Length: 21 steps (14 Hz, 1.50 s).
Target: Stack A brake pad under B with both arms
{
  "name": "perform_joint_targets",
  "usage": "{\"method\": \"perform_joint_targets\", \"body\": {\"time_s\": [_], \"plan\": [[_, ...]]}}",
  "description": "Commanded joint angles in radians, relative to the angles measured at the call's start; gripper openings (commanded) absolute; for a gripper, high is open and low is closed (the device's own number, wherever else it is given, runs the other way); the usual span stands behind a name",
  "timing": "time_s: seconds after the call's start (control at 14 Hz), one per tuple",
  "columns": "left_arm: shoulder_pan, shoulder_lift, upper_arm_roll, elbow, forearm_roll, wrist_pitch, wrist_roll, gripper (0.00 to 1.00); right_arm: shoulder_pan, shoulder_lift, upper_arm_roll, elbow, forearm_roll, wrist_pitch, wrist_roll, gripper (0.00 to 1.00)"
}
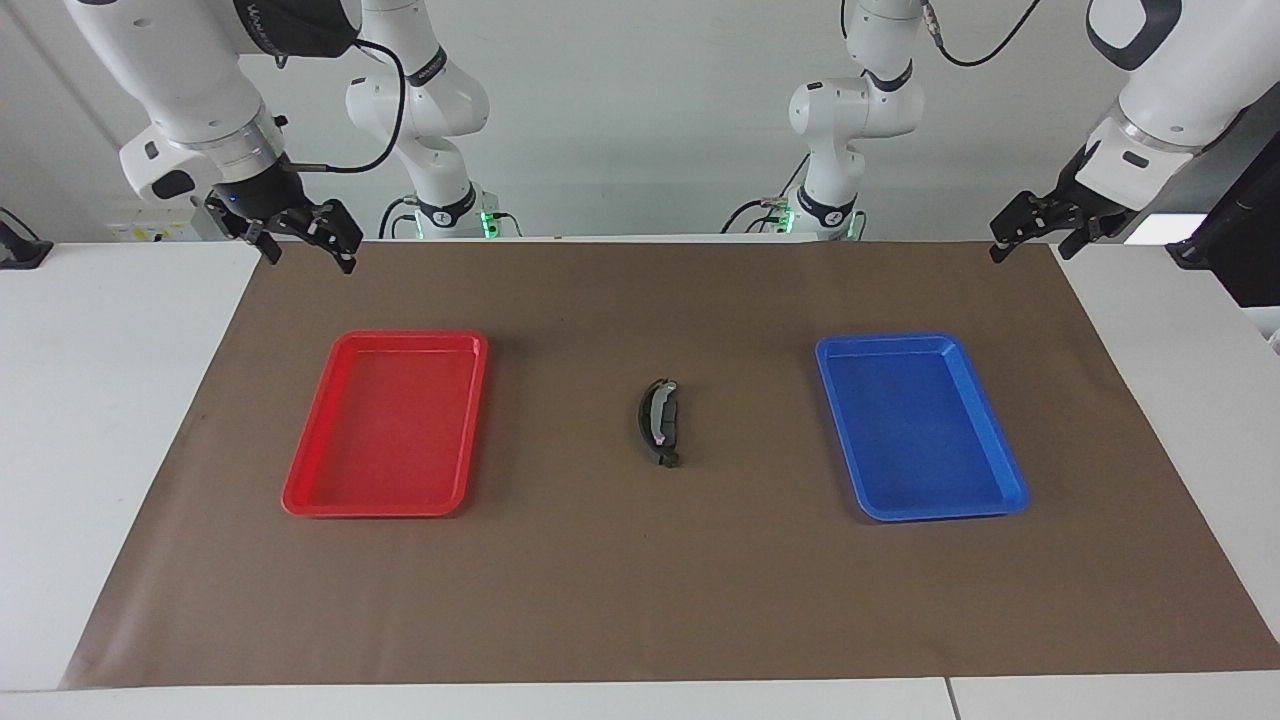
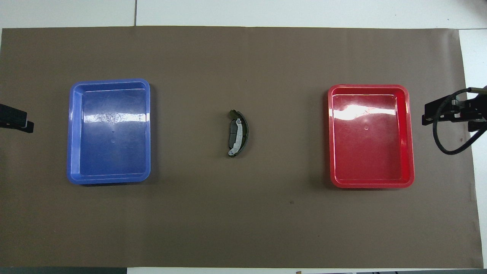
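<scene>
The crescent-shaped black brake shoe B (image 1: 644, 420) lies on the brown mat midway between the two trays, its light grey inner band up. It also shows in the overhead view (image 2: 245, 131). The short flat dark-grey brake pad A (image 2: 231, 136) lies in the hollow of the curve and touches it. The shoe seems to rest partly on the pad (image 1: 670, 432). My right gripper (image 1: 300, 235) is open and empty, raised over the mat's side edge near the red tray. My left gripper (image 1: 1035, 235) is open and empty, raised over the mat's side edge near the blue tray.
An empty red tray (image 1: 310, 480) sits toward the right arm's end of the table, and an empty blue tray (image 1: 1000, 480) toward the left arm's end. Both also show in the overhead view, red (image 2: 409, 133) and blue (image 2: 72, 133). The brown mat (image 1: 640, 600) covers the white table.
</scene>
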Motion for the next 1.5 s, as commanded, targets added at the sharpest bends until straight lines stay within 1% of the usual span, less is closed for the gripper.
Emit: {"method": "perform_joint_targets", "body": {"time_s": [0.0,0.21,0.36,0.57,0.86,1.43], "plan": [[0.008,-0.027,-0.007,-0.034,0.015,0.026,0.003,1.0,-0.006,-0.007,0.006,-0.012,-0.011,0.039,-0.034,1.0],[0.004,-0.025,-0.007,-0.034,0.016,0.044,0.015,1.0,-0.004,0.008,0.009,0.019,-0.027,0.017,-0.05,1.0],[-0.003,-0.027,-0.006,-0.037,0.016,0.066,0.017,1.0,-0.002,0.007,0.009,0.016,-0.031,0.016,-0.059,1.0],[-0.006,-0.027,-0.01,-0.043,0.018,0.067,0.072,1.0,-0.002,0.004,0.009,0.013,-0.028,0.014,-0.057,1.0],[-0.006,-0.027,-0.01,-0.044,0.018,0.066,0.074,1.0,-0.002,0.007,0.011,0.022,-0.015,-0.012,-0.057,1.0],[-0.006,-0.029,-0.01,-0.046,0.018,0.066,0.07,1.0,-0.002,-0.001,0.015,0.008,-0.012,-0.007,-0.05,1.0]]}}
